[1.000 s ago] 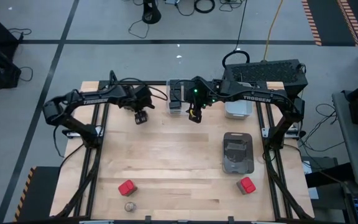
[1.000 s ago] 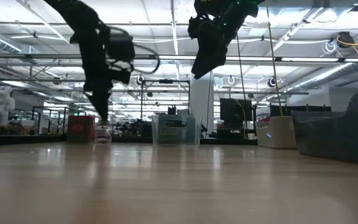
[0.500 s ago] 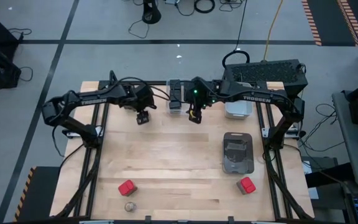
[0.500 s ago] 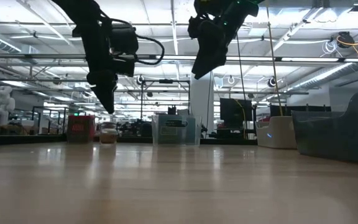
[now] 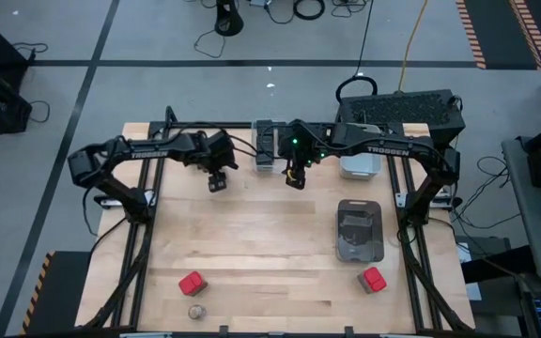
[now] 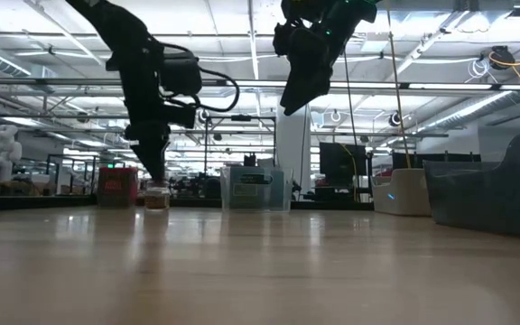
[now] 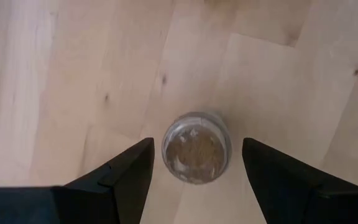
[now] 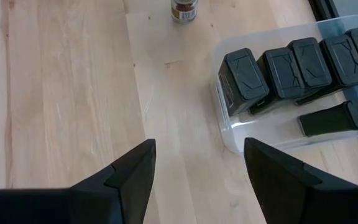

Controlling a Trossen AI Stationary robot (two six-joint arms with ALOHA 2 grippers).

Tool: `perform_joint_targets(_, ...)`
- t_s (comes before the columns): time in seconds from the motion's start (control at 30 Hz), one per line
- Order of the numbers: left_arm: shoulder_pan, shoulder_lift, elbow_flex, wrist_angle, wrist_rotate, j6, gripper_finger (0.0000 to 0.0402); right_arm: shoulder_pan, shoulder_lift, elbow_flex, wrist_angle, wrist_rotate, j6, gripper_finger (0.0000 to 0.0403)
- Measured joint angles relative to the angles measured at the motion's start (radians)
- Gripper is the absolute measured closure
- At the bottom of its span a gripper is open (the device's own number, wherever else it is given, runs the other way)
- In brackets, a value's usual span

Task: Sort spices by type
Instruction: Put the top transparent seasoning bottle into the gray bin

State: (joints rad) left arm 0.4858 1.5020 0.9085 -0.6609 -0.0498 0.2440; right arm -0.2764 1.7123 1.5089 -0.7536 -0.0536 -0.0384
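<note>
A small round tan-topped jar (image 7: 196,147) stands upright on its base on the wood table, also seen in the low view (image 6: 157,197). My left gripper (image 7: 196,142) hangs open right above it (image 5: 217,182), a finger at each side with a gap to the jar. My right gripper (image 8: 199,144) is open and raised over bare table (image 5: 294,177), beside the clear bin (image 8: 241,134) of dark grey-black tins (image 8: 272,71). Two red tins (image 5: 192,283) (image 5: 373,279) and a second round jar (image 5: 195,312) sit near the table's near edge.
The clear bin (image 5: 266,146) and a white bin (image 5: 360,163) stand at the far edge. A dark bin (image 5: 359,230) sits right of centre. Bare wood lies across the table's middle. A round jar (image 8: 184,9) shows at the edge of the right wrist view.
My left gripper rose off the jar about half a second ago, then came down over it again, drifting slightly toward the table's right and near side. My right arm has kept almost still.
</note>
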Motion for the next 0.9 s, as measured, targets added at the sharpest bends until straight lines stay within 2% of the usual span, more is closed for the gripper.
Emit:
perform_joint_targets(0.37,0.005,0.116,0.000,0.034,-0.006,0.002,0.0152,0.011,0.000,0.000,-0.007,0.000,0.000,0.0174)
perform_joint_targets(0.67,0.002,0.133,0.000,0.043,0.026,0.001,0.0154,0.010,0.000,0.000,-0.008,0.000,-0.004,0.0174)
perform_joint_targets(0.9,-0.002,0.133,0.000,0.044,0.077,-0.025,0.0201,0.010,0.000,0.000,-0.008,0.000,-0.002,0.0174)
